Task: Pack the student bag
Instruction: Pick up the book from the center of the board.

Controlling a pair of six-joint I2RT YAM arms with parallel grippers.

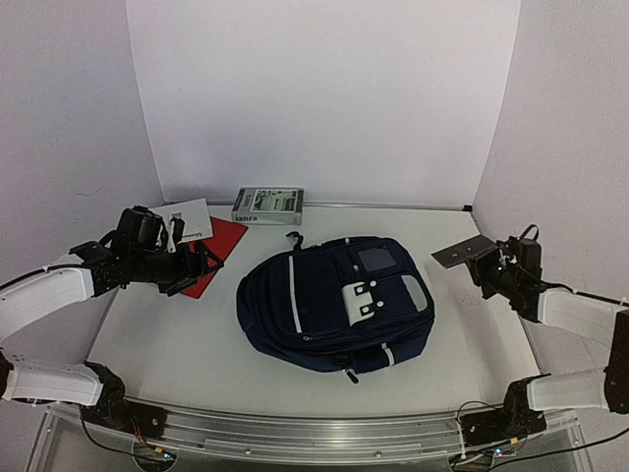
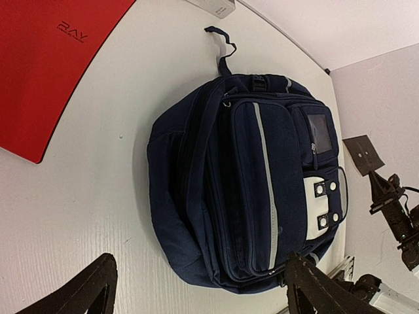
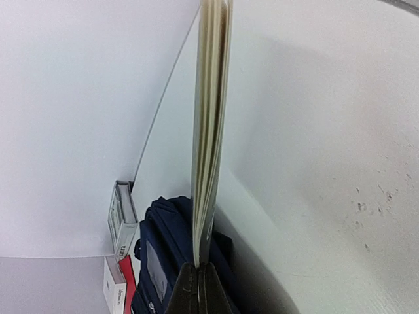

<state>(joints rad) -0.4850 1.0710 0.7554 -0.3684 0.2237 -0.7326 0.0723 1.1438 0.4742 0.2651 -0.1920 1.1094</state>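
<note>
The student bag, navy with a white stripe and a light grey buckled flap, lies flat in the middle of the table, its zips closed. Left of it, above the table, my left gripper hangs open and empty. In its wrist view the bag shows beyond the spread fingertips. My right gripper hovers right of the bag, shut on the edge of a thin grey notebook. The right wrist view shows that notebook edge-on, pinched between the jaws, with the bag behind it.
A red folder and a white booklet lie at the back left, partly under my left arm. A grey boxed book stands against the back wall. White walls enclose the table on three sides.
</note>
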